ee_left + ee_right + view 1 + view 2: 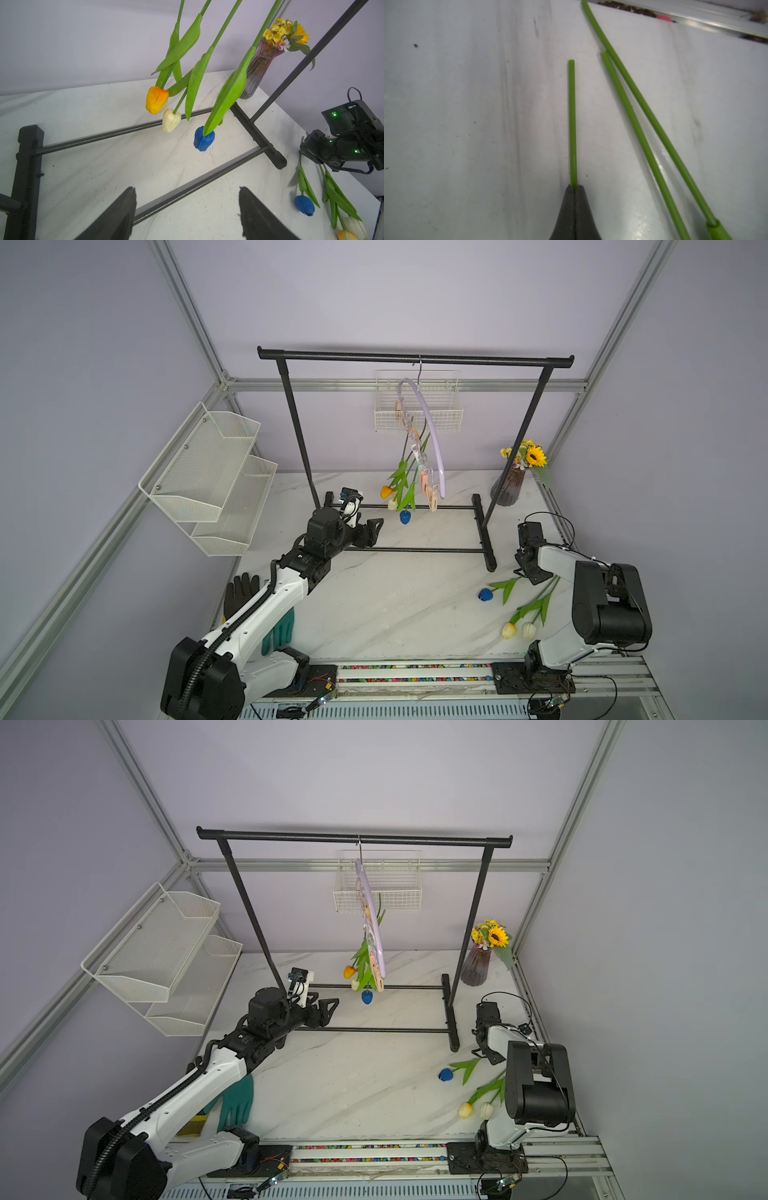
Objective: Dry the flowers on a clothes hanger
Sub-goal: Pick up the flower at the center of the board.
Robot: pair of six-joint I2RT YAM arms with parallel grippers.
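The right gripper (574,188) is down at the table (395,614), jaws pinched tight on a thin green stem (572,124). It's the stem of the blue tulip (485,594) lying there. Two more tulips (517,630) w/ pale heads lie just beside it. The left gripper (187,189) hangs near the rack (415,358) base, jaws wide apart & nothing in them. The lilac clothes hanger (432,435) hooks on the rack's top bar. Three flowers (405,493) (orange, cream, blue) hang from it heads-down.
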